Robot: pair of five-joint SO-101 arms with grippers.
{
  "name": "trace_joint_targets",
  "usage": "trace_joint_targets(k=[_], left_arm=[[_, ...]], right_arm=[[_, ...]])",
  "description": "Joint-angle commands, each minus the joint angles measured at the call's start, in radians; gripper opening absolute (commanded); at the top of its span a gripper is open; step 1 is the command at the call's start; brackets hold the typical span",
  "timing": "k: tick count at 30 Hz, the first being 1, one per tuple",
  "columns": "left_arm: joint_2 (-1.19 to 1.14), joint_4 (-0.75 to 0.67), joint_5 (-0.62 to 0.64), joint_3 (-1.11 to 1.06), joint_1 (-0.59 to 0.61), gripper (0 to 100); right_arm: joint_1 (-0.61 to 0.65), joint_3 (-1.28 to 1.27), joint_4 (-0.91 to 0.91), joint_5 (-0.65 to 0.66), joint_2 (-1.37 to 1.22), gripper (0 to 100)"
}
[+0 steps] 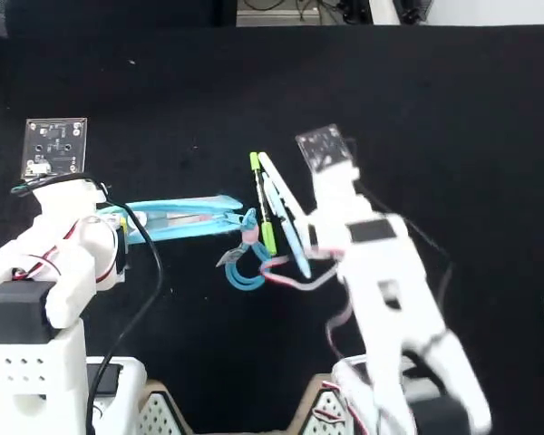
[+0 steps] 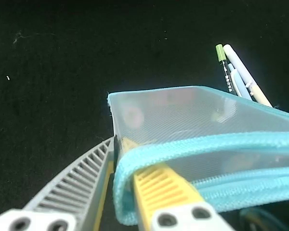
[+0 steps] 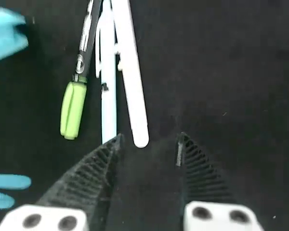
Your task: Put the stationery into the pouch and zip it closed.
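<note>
A see-through pouch point(image 1: 181, 217) with a light blue zipper is held up above the black table, its zipper edge facing up. My left gripper point(image 2: 118, 147) is shut on the pouch's point(image 2: 183, 120) left end, one finger on each side of the zipper band. Just past the pouch's right end, a green-capped pen point(image 1: 265, 213), a blue pen point(image 1: 286, 222) and a white pen point(image 1: 274, 181) lie side by side. My right gripper point(image 3: 147, 144) hovers open at the pens' near ends. The white pen's tip point(image 3: 140, 137) sits between its fingers and the green cap point(image 3: 72, 109) lies off to one side.
A blue looped thing point(image 1: 243, 272) lies in front of the pens. The right arm point(image 1: 381, 272) hides part of the pens. Bare black table stretches behind and to the far right.
</note>
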State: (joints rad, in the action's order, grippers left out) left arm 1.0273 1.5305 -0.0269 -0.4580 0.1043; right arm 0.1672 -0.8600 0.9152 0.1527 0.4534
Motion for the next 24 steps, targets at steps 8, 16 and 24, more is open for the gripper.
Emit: trace_joint_targets(k=[8,16,24], left_arm=[[-0.003,-0.008,0.005,-0.004,0.004,3],[-0.003,-0.008,0.005,-0.004,0.007,3],[-0.003,-0.006,0.005,-0.004,0.005,3]], right_arm=[[0.04,0.374,0.114,0.014,-0.501,16.2],[-0.049,0.509,0.112,0.196,-0.645,12.5],[-0.132,0.507,0.138,0.288,-0.699,0.9]])
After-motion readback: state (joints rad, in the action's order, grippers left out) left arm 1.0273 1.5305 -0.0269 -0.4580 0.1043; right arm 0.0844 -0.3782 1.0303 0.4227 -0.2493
